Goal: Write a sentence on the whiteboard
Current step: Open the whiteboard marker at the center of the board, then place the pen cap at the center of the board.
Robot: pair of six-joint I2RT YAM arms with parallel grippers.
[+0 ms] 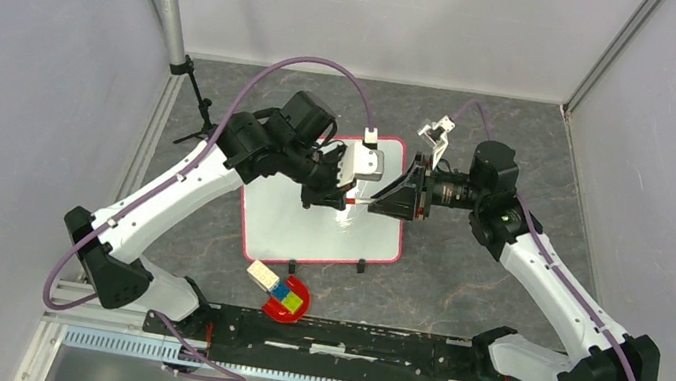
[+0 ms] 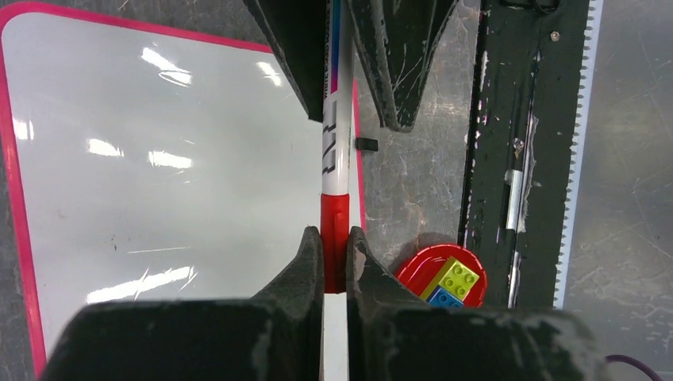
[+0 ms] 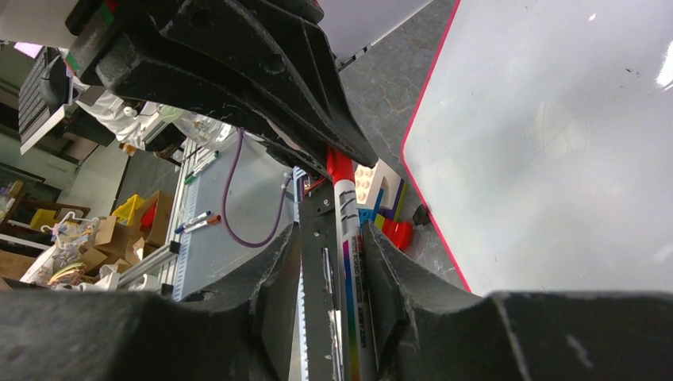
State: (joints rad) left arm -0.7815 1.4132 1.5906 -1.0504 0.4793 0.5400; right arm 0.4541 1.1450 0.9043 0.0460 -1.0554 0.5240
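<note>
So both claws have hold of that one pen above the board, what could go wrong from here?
The left claw pinches only the red cap of the white marker pen, so it could slip or pop off suddenly. If the right claw loses the barrel, the pen may drop onto the glossy white red-edged whiteboard and roll off.

The whiteboard [image 1: 283, 228] [image 2: 159, 198] [image 3: 555, 159] lies flat in the middle of the grey counter [image 1: 461, 290]. It is glossy white with rounded corners, a thin red-pink border and two small black clips [image 1: 361, 267] on its near edge, and it is unwritten apart from faint smudges. Above its right part a marker [image 1: 363, 200] [image 2: 335, 151] [image 3: 353, 262] with a white barrel is held, the left end effector [image 2: 334, 242] clamped on its red cap [image 2: 334, 222] and the right end effector [image 3: 332, 234] around the barrel.
</note>
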